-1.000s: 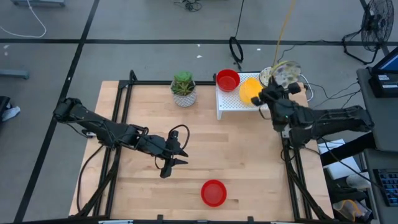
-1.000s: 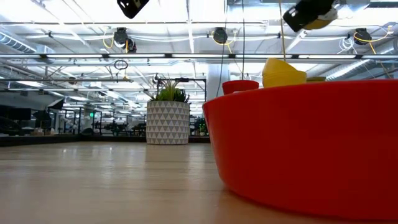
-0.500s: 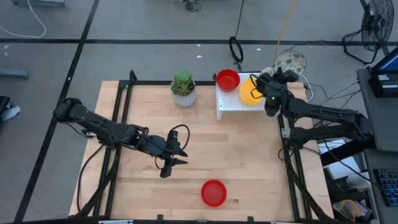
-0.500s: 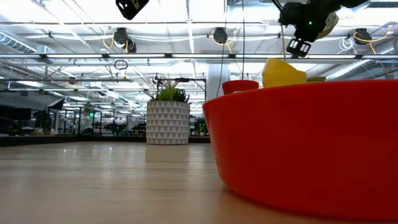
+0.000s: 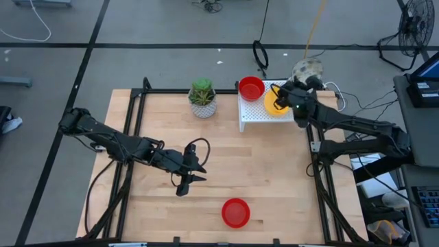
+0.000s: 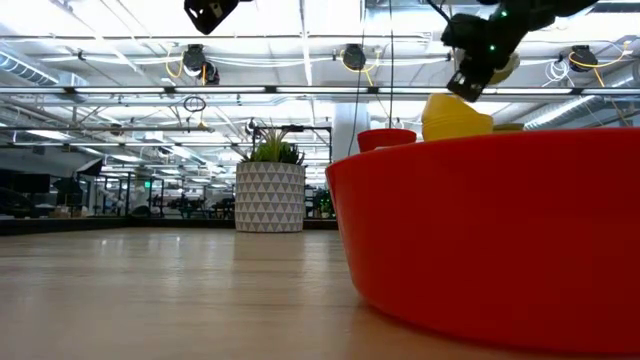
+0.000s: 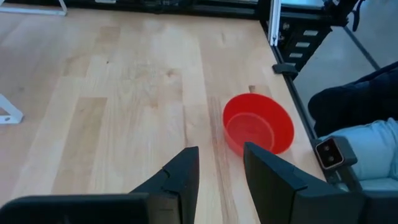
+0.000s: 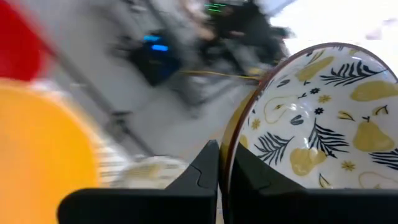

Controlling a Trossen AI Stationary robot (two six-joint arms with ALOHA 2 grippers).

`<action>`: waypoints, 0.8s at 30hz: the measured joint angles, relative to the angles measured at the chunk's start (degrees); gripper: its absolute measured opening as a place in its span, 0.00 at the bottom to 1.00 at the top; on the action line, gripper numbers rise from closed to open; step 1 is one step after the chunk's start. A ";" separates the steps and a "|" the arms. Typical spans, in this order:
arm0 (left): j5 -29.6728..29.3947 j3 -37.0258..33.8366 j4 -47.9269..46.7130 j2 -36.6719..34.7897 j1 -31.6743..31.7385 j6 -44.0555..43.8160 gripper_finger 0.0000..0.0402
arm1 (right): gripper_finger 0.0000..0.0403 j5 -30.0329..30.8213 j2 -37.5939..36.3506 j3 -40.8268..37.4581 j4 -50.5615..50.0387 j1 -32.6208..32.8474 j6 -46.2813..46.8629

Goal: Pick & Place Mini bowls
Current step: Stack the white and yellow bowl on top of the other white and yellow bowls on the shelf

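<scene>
At the near edge of the table (image 5: 158, 226), a lone red mini bowl (image 5: 236, 213) sits upright on the bare wood, filling the foreground of the low view. Just beyond it, toward mid-table, the left gripper (image 5: 184, 184) hovers over the boards with its fingers a narrow gap apart and nothing between them; its wrist camera looks past them at that same red bowl. Farther back stands a small potted plant (image 5: 202, 98) in a patterned pot, and beside it a white rack (image 5: 254, 115) carrying another red mini bowl (image 5: 251, 88) and a yellow mini bowl (image 5: 274, 100). At the far right corner the right gripper (image 5: 296, 85) is above the rack's outer end, its fingers pinched on the rim of a cream patterned mini bowl (image 8: 323, 118), held tilted on edge.
</scene>
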 joint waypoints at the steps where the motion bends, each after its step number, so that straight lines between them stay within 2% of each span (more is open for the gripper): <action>1: -0.02 0.00 -0.47 0.00 0.00 0.01 0.32 | 0.02 -3.64 -0.31 0.00 -3.06 -0.08 3.02; 3: -0.02 0.00 -1.03 0.00 0.02 0.34 0.32 | 0.02 -11.28 -0.70 -0.04 -7.55 -0.23 9.32; 5: -0.04 0.00 -1.11 0.00 0.26 1.28 0.32 | 0.02 -16.41 -1.12 -0.07 -9.34 -0.21 13.42; 9: -0.15 0.00 -1.10 0.00 0.33 1.97 0.32 | 0.02 -18.30 -3.23 0.17 -11.52 -0.33 13.53; 11: -0.70 0.00 -1.11 0.00 0.33 2.00 0.32 | 0.02 -20.56 -4.05 1.86 -16.58 -1.06 14.42; 16: -2.35 0.00 -1.07 0.00 0.33 3.07 0.32 | 0.02 -31.34 -4.16 8.79 -32.98 -5.96 24.72; 21: -4.61 -0.01 -0.98 0.00 0.33 3.47 0.32 | 0.02 -32.79 -1.97 13.35 -42.34 -10.71 28.64; 24: -4.68 0.00 -0.94 0.00 0.33 3.45 0.32 | 0.02 -32.72 0.24 13.90 -44.59 -13.36 29.55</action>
